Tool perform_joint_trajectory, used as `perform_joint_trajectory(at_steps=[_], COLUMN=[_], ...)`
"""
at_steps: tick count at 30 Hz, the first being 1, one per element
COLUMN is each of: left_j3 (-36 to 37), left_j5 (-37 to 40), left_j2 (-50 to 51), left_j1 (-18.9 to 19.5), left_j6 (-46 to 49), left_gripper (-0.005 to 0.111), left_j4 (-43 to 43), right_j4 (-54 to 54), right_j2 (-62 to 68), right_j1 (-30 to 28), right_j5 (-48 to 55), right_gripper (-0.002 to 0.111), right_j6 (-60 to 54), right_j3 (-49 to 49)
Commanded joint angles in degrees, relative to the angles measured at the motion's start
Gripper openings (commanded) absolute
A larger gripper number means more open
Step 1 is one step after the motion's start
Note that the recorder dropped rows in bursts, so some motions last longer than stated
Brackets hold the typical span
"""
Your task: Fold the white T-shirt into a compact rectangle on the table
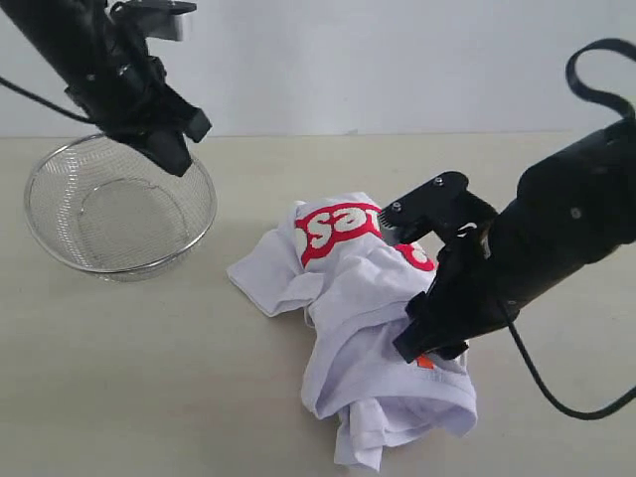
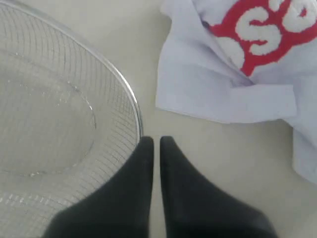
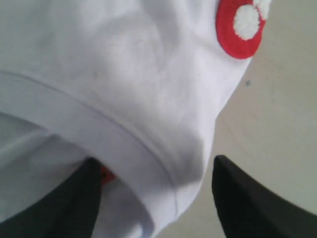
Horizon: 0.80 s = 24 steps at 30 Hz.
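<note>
So the white T-shirt (image 1: 358,298) is lying in a crumpled heap on the table (image 1: 149,378), roughly in the middle and a bit toward the right side. It's bunched up and wrinkled, with the red lettering (image 1: 333,231) facing up on the far part of the pile and a sleeve sticking out to the left. There's a small orange tag (image 1: 425,362) peeking out near the right edge.

The right gripper (image 1: 432,348) is down low at that same edge, right by the tag. In the right wrist view its fingers (image 3: 233,198) are spread wide, with a hemmed fold of the shirt between them, not pinched.

The left gripper (image 1: 184,149) is well off to the left, hovering above the rim of a round wire-mesh basket (image 1: 189,224). Its fingers are pressed together with nothing in them.
</note>
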Motion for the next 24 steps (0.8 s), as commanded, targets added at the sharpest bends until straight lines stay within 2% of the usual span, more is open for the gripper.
perform_joint_trajectory(at_steps=[1, 2, 3, 8, 14, 16, 19, 24], left_j3=[13.32, 15.66, 17.60, 23.44, 29.02, 29.77, 30.04, 30.02], left_j5=[-7.82, -7.93, -7.93, -9.22, -13.09, -12.96, -12.72, -12.79], left_j2=[-10.86, -13.27, -15.53, -22.73, -30.71, -31.96, -32.35, -31.34], left_j1=[-0.19, -0.19, -0.19, -0.19, -0.19, -0.19, -0.19, -0.19], left_j6=[-1.04, -0.60, -0.61, -0.61, -0.61, -0.61, -0.61, -0.61], left_gripper=[0.004, 0.004, 0.004, 0.004, 0.004, 0.004, 0.004, 0.004], left_j4=[-5.58, -7.04, -7.30, -7.30, -5.56, -5.42, -5.42, -6.47], right_j4=[-0.38, -0.70, -0.93, -1.37, -7.18, -10.41, -16.99, -18.06], right_j2=[4.24, 4.78, 4.94, 1.41, -12.89, -17.66, -24.39, -30.44], right_j1=[-0.09, -0.09, -0.09, -0.09, -0.09, -0.09, -0.09, -0.09], right_j5=[-6.87, -7.57, -8.02, -1.97, 6.54, 7.49, 8.13, 9.21], right_gripper=[0.036, 0.015, 0.001, 0.000, 0.000, 0.000, 0.000, 0.000], right_j6=[0.74, 0.74, 0.70, 0.70, 1.39, 2.00, 8.90, 9.00], right_j3=[-0.22, -0.22, -0.33, -4.39, -11.22, -12.91, -15.28, -19.57])
